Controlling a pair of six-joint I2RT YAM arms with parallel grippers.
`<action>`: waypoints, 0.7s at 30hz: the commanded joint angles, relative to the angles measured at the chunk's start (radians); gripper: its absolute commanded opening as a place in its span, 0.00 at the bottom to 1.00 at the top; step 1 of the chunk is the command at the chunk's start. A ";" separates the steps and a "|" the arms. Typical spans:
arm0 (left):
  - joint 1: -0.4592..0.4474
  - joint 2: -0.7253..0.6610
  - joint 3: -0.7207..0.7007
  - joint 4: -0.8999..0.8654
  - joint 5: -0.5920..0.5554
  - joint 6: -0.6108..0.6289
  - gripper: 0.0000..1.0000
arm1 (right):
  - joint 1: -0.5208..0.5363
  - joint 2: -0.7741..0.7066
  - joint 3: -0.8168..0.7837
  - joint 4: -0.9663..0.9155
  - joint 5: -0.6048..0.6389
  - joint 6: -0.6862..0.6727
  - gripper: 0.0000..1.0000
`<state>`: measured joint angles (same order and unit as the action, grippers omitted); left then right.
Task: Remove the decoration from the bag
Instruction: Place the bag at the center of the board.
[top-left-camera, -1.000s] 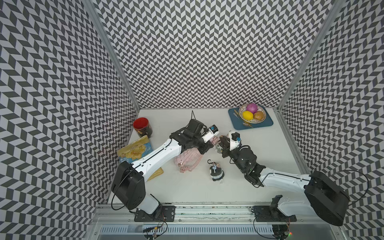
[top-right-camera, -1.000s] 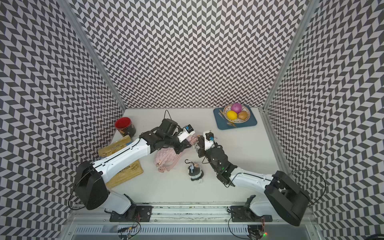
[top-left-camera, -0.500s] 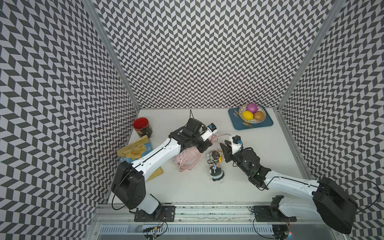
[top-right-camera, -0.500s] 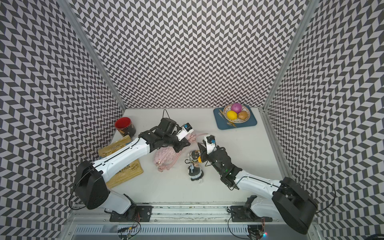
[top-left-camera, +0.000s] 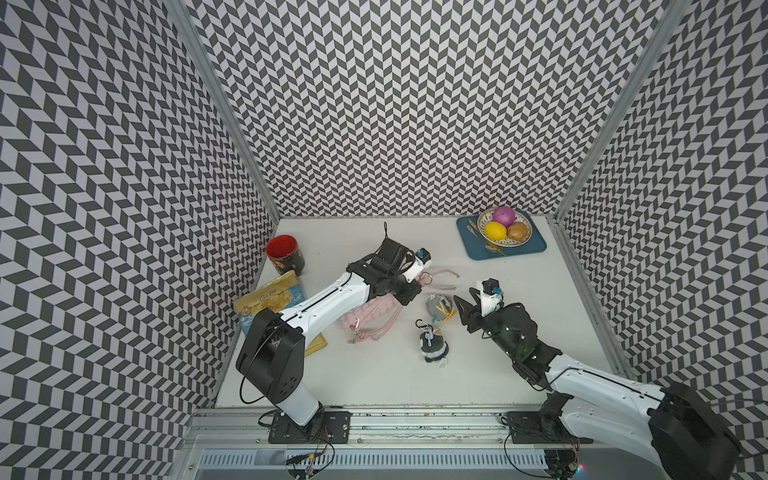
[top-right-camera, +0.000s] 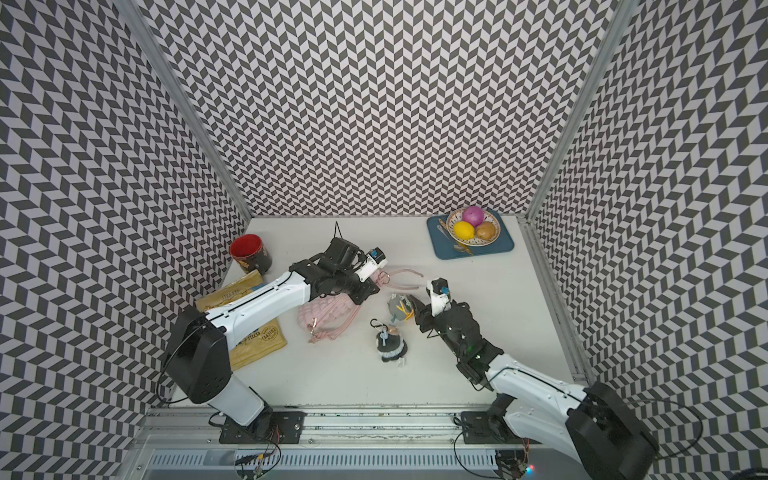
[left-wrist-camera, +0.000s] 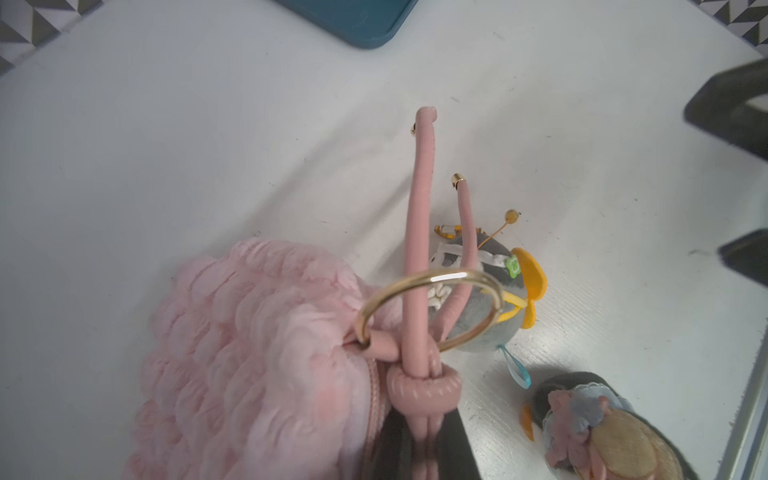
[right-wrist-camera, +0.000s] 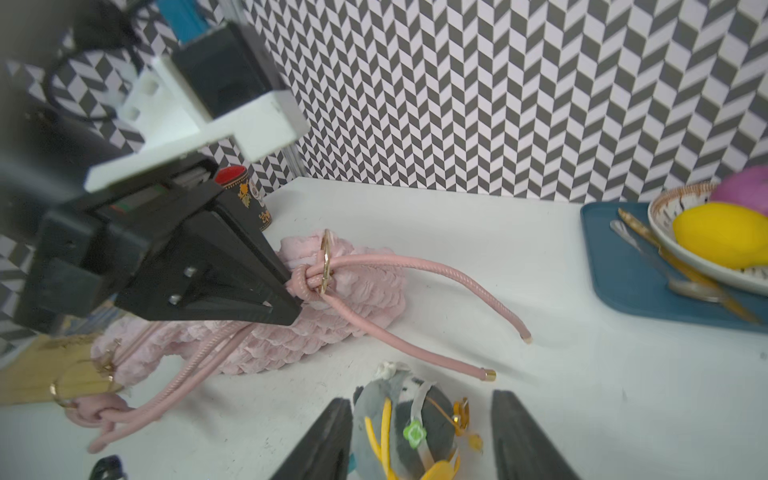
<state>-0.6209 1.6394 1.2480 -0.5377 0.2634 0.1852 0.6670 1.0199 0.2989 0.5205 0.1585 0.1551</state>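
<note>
The pale-pink quilted bag lies mid-table. My left gripper is shut on its pink cord strap just behind the knot at the gold ring. A grey plush decoration with yellow trim lies on the table to the right of the bag, off the ring. My right gripper stands open above the table, to the right of it. Both fingers stand clear of the decoration. A second decoration, a dark doll with a blue frill, lies nearer the front.
A blue tray with a fruit bowl sits at the back right. A red-rimmed dark cup stands at the back left. The yellow-blue chips packet lies under the left arm.
My right gripper drew back from the bag's ring toward the right with the grey decoration and opened well above the table. The left gripper kept its grip on the strap.
</note>
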 joint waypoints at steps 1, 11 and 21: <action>-0.008 0.041 -0.003 0.039 -0.006 -0.034 0.06 | -0.040 -0.058 -0.029 -0.023 -0.021 0.025 0.68; -0.010 0.116 0.058 0.118 -0.152 -0.153 0.49 | -0.151 -0.075 0.014 -0.109 -0.090 0.041 0.87; 0.104 -0.123 -0.077 0.314 -0.310 -0.244 1.00 | -0.344 -0.069 0.091 -0.154 -0.171 0.060 1.00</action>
<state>-0.5957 1.6482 1.2217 -0.3584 0.0525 -0.0067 0.3756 0.9375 0.3546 0.3405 0.0246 0.1974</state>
